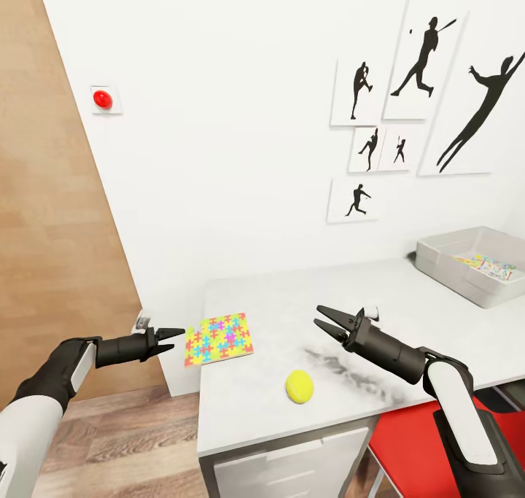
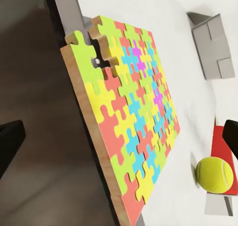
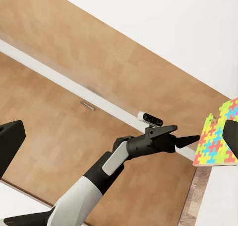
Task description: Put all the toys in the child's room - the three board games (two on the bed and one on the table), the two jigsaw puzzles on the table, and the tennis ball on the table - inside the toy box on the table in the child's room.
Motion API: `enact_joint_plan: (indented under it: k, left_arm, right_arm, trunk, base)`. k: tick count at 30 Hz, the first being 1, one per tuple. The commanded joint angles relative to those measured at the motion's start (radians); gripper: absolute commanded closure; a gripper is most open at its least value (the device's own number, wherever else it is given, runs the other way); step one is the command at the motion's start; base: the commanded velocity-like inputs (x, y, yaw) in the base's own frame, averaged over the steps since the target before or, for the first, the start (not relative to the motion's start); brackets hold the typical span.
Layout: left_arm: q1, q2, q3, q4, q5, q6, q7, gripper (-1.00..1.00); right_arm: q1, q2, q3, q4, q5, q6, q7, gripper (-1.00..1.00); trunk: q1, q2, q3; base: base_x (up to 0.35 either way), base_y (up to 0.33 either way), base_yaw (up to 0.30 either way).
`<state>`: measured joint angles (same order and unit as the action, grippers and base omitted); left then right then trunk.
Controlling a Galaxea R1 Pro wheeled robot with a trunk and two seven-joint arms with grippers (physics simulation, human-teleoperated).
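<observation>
Right arm: seen nearest in the head view, white forearm shell and black wrist; the right pincer is held above the counter with its dark tapered fingers spread apart, nothing between them.
Left pincer: held level just off the counter's left edge; fingers appear spread wide open in the head view, with a clear gap at the tips; nothing is clamped.
Jigsaw puzzle: a flat square box lying on the counter's left end, one edge overhanging the rim slightly; it is placed directly ahead of the left pincer's tips, almost touching; no long axis is offered, the nearest thin edge being the one presented.
Nearer arm: the left is judged far closer to the puzzle; the right pincer is well apart from it across the counter.
Tennis ball: resting on the counter between the two pincers, near the front edge; the right arm is judged the nearer.
Toy box: set at the counter's far right; a patterned flat box is already seen inside.
Materials: puzzle lid covered in bright interlocking pieces over a plain brown side wall; ball fuzzy yellow-green, round; tray pale grey, smooth, low sloping walls; counter top mottled grey-white.
</observation>
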<state>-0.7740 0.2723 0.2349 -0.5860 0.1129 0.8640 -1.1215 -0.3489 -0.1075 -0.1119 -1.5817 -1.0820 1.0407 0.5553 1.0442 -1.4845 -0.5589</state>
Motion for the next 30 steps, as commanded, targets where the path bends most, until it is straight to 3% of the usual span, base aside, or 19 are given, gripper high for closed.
enact_joint_plan:
  k: [1, 30]
  left_arm:
    - [-0.001, 0.000, 0.001, 0.000, 0.002, 0.006, -0.001, -1.00]
    - [-0.001, -0.001, 0.015, 0.000, 0.002, 0.000, -0.001, -1.00]
  right_arm:
    - [-0.001, 0.000, -0.001, 0.000, 0.007, 0.004, 0.008, -1.00]
    - [-0.001, 0.000, 0.000, 0.000, 0.007, 0.004, 0.008, -1.00]
  trunk:
    - [0.000, -0.001, -0.001]
    - [0.000, -0.001, -0.001]
  base:
    - [0.000, 0.000, 0.000]
    - [-0.014, -0.002, 0.000]
